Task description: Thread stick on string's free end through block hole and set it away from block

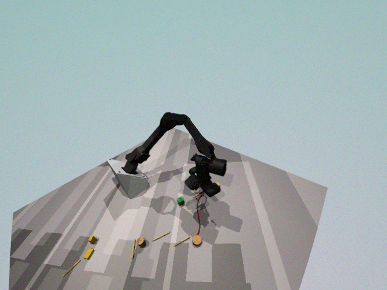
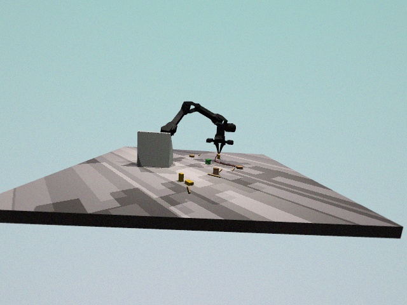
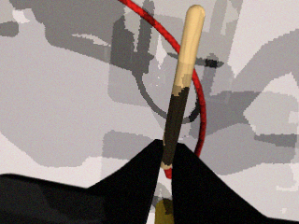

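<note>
My gripper (image 1: 202, 193) (image 2: 219, 152) (image 3: 167, 148) is shut on the string's thin wooden stick (image 1: 196, 195) (image 3: 190, 44), above the table. The fingers hold it near its string end; the bare end sticks out ahead. The red string (image 1: 198, 213) (image 2: 227, 164) (image 3: 202, 109) hangs from the fingers and runs to the round wooden button (image 1: 197, 240) (image 2: 239, 167). A small green block (image 1: 180, 200) (image 2: 208, 161) stands on the table, left of the gripper in the top view. The string passes beside it, not through it. Its hole is too small to make out clearly.
A yellow cylinder (image 1: 217, 184) (image 2: 219, 157) (image 3: 163, 213) stands behind the gripper. Loose sticks (image 1: 161, 235) (image 1: 181, 240) (image 1: 133, 248) and a wooden cylinder (image 1: 141, 241) (image 2: 215, 170) lie left of the button. Two yellow blocks (image 1: 92, 239) (image 1: 88, 253) are farther left. An orange disc (image 2: 191, 155) is at the back.
</note>
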Robot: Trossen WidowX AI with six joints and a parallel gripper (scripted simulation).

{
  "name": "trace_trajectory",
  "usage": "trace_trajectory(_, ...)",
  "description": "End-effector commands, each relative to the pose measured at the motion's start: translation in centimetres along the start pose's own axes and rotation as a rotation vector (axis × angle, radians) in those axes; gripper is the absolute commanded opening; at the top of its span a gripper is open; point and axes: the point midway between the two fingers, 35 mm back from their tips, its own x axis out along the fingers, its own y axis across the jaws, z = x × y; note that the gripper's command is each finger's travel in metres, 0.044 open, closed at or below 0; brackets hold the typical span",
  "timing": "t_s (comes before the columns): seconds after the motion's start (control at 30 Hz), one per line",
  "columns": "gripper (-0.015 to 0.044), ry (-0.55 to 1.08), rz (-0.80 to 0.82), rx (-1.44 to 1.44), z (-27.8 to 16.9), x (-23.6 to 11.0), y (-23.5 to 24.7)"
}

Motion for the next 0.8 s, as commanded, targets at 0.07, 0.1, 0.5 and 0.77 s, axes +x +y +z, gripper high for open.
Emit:
trace_trajectory(0.07,0.0000,0.003,-0.001,0.018,-0.4,-0.1,0.1)
trace_trajectory(0.1,0.0000,0.003,-0.001,0.018,-0.6,-0.1,0.1)
trace_trajectory(0.5,0.0000,0.004,0.000,0.012,-2.2,-0.1,0.3)
trace_trajectory(0.77,0.0000,0.004,0.000,0.008,-3.3,-0.1,0.3)
